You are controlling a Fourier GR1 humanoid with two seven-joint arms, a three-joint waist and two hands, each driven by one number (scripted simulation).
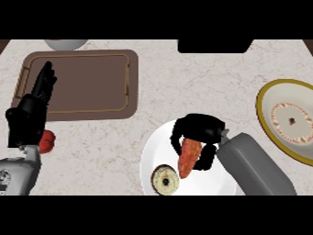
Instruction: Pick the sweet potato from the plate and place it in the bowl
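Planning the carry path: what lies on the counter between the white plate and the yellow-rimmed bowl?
Head view: between plate and bowl, only bare counter, crossed lower down by the right forearm.

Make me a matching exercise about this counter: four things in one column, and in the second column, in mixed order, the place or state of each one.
Things:
1. sweet potato
2. bowl
3. cutting board
4. left hand

Places or states:
A. at the right edge, with a yellow rim
B. open, fingers up, at the left
C. brown, at the upper left
D. over the white plate, in the curled fingers of the right hand

Pairs: 1-D, 2-A, 3-C, 4-B.
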